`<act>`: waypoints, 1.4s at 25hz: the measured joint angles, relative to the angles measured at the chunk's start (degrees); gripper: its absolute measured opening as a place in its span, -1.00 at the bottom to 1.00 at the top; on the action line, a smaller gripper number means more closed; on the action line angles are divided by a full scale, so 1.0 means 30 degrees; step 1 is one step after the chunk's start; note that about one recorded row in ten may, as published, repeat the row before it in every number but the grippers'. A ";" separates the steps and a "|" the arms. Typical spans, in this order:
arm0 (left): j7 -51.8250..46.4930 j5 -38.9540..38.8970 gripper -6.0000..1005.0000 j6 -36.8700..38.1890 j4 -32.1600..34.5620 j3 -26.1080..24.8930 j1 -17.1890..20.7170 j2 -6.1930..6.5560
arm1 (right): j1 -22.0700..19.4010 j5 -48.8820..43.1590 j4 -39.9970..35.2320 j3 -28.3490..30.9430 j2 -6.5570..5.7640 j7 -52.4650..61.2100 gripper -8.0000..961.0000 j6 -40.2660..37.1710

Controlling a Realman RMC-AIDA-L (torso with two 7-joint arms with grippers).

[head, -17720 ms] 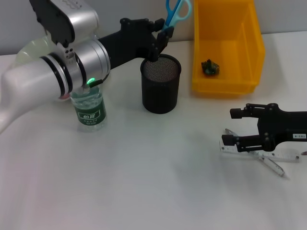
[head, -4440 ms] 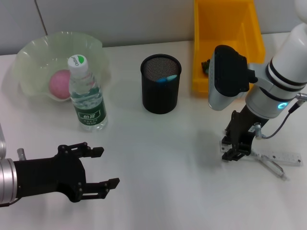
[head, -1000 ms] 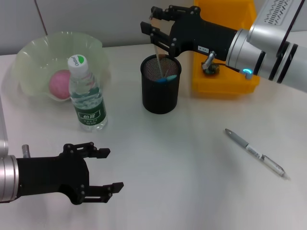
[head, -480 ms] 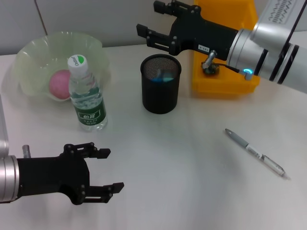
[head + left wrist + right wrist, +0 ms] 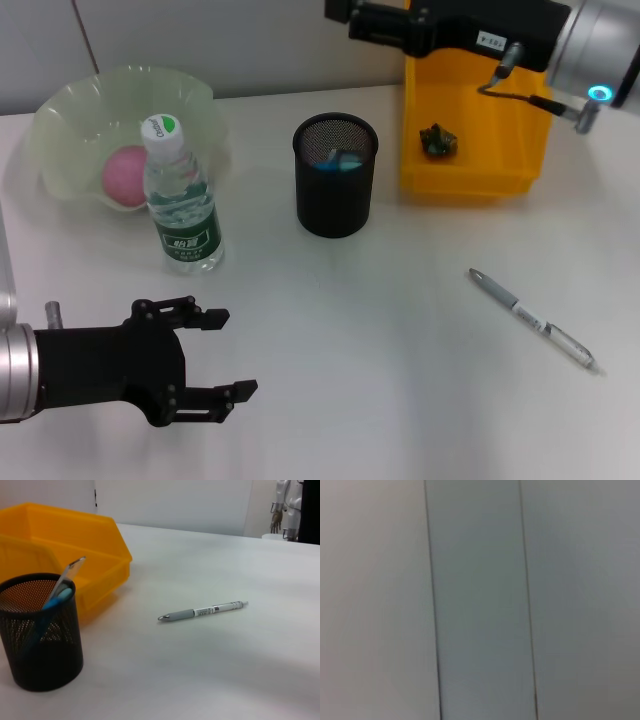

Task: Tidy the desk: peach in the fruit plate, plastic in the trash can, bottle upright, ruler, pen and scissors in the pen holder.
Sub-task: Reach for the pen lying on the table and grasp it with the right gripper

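Observation:
The black mesh pen holder [image 5: 335,195] [image 5: 40,645] stands mid-table with the clear ruler [image 5: 70,574] and the blue-handled scissors [image 5: 340,160] [image 5: 54,601] inside. On the table to its right lies the grey pen [image 5: 530,318] [image 5: 202,612], untouched. A water bottle [image 5: 183,200] stands upright beside the green fruit plate [image 5: 60,120], which holds the pink peach [image 5: 125,176]. Dark crumpled plastic [image 5: 438,140] lies in the yellow trash can [image 5: 475,182] [image 5: 65,535]. My right gripper [image 5: 352,18] hovers open and empty at the back, by the can's far left corner. My left gripper [image 5: 220,352] stays open, low at the near left.
The right wrist view shows only a grey panelled wall. The table's far edge runs just behind the plate and the yellow can.
My right gripper has let the ruler drop into the pen holder, then drawn back up and to the right. The left arm has not moved in the last second.

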 joint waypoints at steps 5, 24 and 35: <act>0.0001 0.0001 0.64 -0.0001 -0.0074 0.0002 -0.0057 0.0005 | -0.0032 -0.4862 -0.3333 -0.0237 0.0027 0.5291 0.69 -0.0196; 0.0000 0.0061 0.64 -0.0152 -0.0110 0.0007 0.0022 -0.0054 | 0.0597 -1.3365 -0.8905 -0.0999 0.0042 1.3867 0.69 -0.2684; 0.0000 0.0059 0.64 -0.0193 -0.0248 0.0002 -0.0029 -0.0056 | 0.0691 -1.6099 -1.1586 -0.0928 0.0030 1.7452 0.68 -0.4407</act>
